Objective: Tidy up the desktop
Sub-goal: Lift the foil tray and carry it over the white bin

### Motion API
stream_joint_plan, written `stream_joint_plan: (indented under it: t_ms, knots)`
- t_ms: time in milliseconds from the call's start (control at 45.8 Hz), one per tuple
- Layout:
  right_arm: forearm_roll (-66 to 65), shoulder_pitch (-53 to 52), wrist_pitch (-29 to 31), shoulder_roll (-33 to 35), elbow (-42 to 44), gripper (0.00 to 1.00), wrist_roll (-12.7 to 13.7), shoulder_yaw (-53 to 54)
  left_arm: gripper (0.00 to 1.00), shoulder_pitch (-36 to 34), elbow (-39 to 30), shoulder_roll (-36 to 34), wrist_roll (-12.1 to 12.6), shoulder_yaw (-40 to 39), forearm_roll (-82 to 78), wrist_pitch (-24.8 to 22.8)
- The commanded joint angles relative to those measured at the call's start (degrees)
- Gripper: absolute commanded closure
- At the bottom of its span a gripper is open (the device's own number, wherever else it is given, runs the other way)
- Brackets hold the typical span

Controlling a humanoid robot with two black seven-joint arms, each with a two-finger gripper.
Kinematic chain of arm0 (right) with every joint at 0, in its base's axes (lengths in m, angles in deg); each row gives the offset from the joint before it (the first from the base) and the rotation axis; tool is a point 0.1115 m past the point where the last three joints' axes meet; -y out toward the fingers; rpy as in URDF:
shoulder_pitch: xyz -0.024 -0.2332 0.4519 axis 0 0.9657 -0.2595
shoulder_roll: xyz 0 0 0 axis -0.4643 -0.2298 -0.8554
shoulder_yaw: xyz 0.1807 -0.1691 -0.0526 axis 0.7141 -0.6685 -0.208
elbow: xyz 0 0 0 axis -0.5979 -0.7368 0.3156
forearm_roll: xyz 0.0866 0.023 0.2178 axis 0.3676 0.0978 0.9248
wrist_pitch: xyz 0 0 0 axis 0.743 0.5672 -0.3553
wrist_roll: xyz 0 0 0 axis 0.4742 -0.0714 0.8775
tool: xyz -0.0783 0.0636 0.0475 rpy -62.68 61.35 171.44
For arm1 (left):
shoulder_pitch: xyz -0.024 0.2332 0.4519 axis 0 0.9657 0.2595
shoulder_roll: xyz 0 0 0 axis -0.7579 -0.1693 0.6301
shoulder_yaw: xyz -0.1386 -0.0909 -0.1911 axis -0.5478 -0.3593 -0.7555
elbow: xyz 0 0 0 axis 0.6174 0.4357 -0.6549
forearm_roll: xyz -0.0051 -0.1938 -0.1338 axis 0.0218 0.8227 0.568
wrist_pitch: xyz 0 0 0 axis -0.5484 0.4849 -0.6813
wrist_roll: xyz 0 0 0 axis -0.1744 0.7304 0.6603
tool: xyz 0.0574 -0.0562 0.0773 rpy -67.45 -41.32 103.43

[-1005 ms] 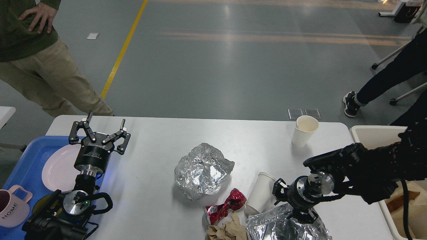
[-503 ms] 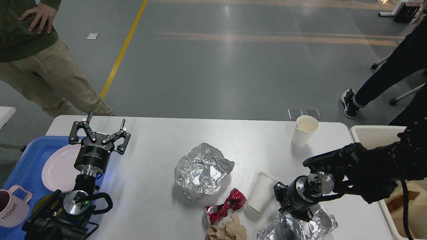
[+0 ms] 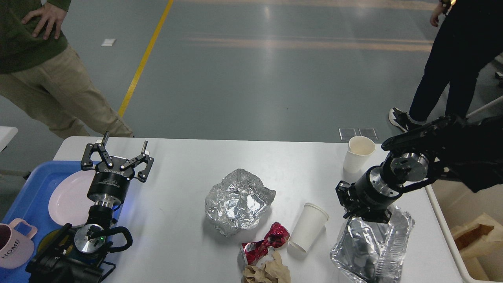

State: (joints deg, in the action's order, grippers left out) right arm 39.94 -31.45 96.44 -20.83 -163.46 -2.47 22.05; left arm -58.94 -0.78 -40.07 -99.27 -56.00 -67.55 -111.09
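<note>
The desktop (image 3: 188,177), white with rounded corners, fills the lower part of the view, and the litter on it lies mostly toward the near edge. The right gripper (image 3: 367,214) hangs above the right end with a crumpled foil tray (image 3: 371,247) dangling from it; the fingers are hidden behind the wrist and the foil, so I judge them clamped on the tray's upper rim from the way it hangs. The beige bin (image 3: 448,239) stands just off the right edge with brown paper in it, and that looks like the destination. To do this carry well, keep the tray high enough to clear the bin's rim, travel straight across the right edge, and release only when the whole of the foil is over the opening — it is floppy and a trailing corner could catch on the rim or sweep the tipped paper cup (image 3: 308,226) beside it. The left gripper (image 3: 118,151) stands spread wide and holds nothing near the far left corner, above the blue tray (image 3: 29,188) with its pink plate (image 3: 68,196) and pink mug (image 3: 13,245). Left on the desktop are a second foil sheet (image 3: 239,200) at the middle, a crumpled red wrapper (image 3: 265,243) and a brown paper wad (image 3: 269,271) at the near edge, and an upright paper cup (image 3: 358,154) by the far right corner — so much remains.
</note>
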Motion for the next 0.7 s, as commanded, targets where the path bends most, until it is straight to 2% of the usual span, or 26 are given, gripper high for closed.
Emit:
stream_joint_plan:
  t_ms: [0, 240, 328, 612, 678]
  knots:
    - [0.0, -12.0, 4.2, 0.1, -7.1, 1.0, 0.0, -5.6, 0.04, 0.0, 0.0, 0.1, 0.0, 0.0, 0.0, 0.0]
    - [-0.2, -36.5, 16.7, 2.1, -16.4, 1.0, -0.4, -11.9, 0.04, 0.0, 0.0, 0.0, 0.0, 0.0, 0.0, 0.0]
    - [-0.4, -42.1, 19.8, 2.8, -17.9, 1.0, -0.4, -12.6, 0.04, 0.0, 0.0, 0.0, 0.0, 0.0, 0.0, 0.0]
    - [-3.7, -43.2, 20.4, 2.8, -18.2, 1.0, -0.7, -13.2, 0.04, 0.0, 0.0, 0.1, 0.0, 0.0, 0.0, 0.0]
    - [-4.9, -43.1, 20.1, 2.8, -17.7, 1.0, -1.6, -15.1, 0.04, 0.0, 0.0, 0.1, 0.0, 0.0, 0.0, 0.0]
